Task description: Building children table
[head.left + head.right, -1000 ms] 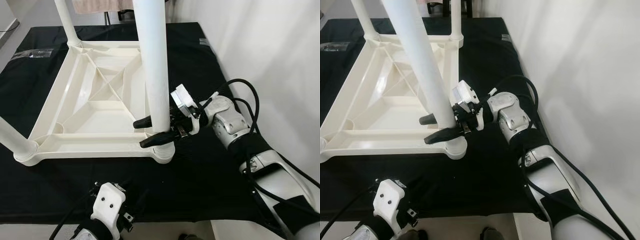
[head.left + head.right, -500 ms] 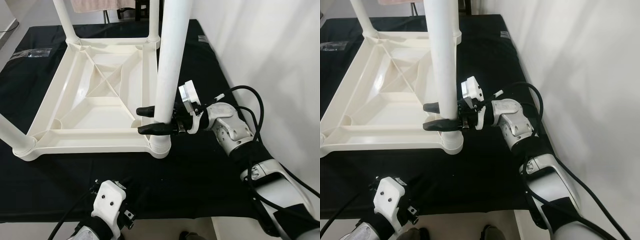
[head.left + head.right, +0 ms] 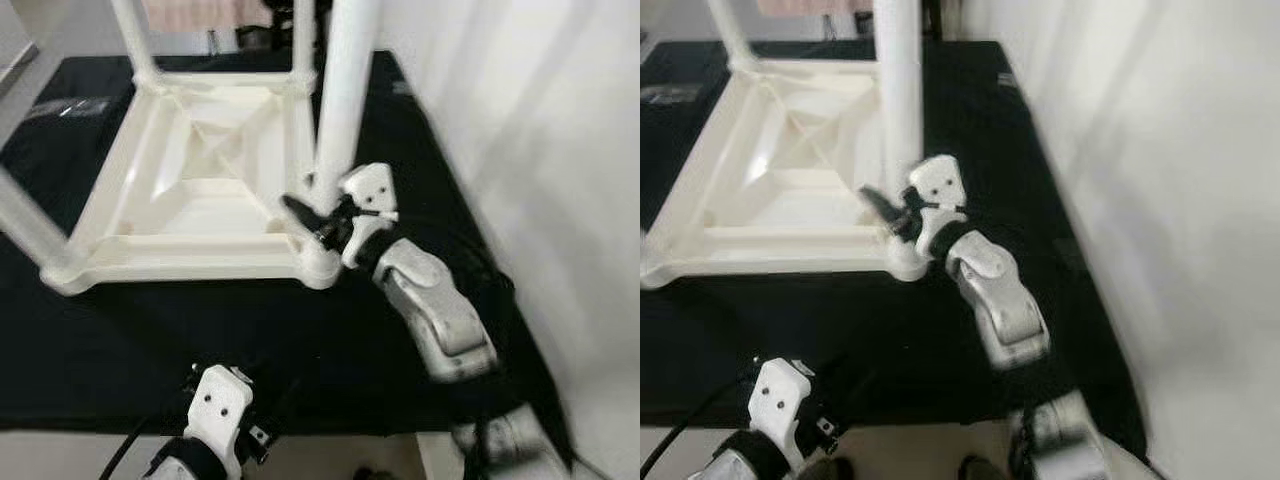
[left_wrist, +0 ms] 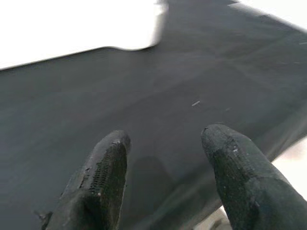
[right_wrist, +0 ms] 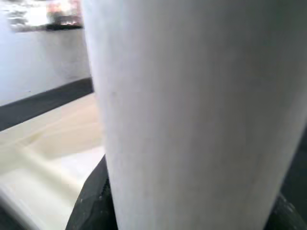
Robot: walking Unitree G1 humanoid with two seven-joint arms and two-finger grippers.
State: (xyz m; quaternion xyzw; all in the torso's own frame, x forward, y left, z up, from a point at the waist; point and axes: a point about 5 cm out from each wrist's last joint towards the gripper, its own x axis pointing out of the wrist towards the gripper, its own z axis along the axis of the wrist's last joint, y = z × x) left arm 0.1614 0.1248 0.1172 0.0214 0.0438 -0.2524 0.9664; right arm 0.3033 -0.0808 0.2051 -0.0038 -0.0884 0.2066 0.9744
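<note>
- White tabletop [image 3: 190, 200] lying upside down on a black cloth [image 3: 130, 340], in the upper left and centre of the head views, ribbed underside facing up.
- Legs standing up from its corners — one leg [image 3: 345, 95] rising from the near right corner socket [image 3: 318, 268] to the top edge of the frame, upright or nearly so; another leg [image 3: 25, 225] at the left edge, a third [image 3: 133, 40] at the upper left, a fourth [image 3: 305, 40] at the top, just left of the first.
- Right gripper [image 3: 318, 222] at the centre of the frame, low on the near right leg just above the socket; black fingers [image 3: 300, 213] reaching past the leg on its inner side, seemingly clasped about it, though blur hides the contact.
- In the right wrist view, leg [image 5: 192, 115] close up and wide, with dark fingers [image 5: 93, 196] at both lower corners of the picture, one on each side of it.
- Silver right arm [image 3: 430, 310] running from the lower right of the frame up to the gripper.
- Left gripper [image 4: 165, 182] spread apart and holding nothing, above the black cloth [image 4: 144, 96]; white table edge [image 4: 76, 24] well apart, at the upper left of that picture.
- White left wrist [image 3: 215, 415] at the bottom edge of the head view, left of centre.
- Pale wall [image 3: 540, 150] along the right side.
- Head views blurred.
</note>
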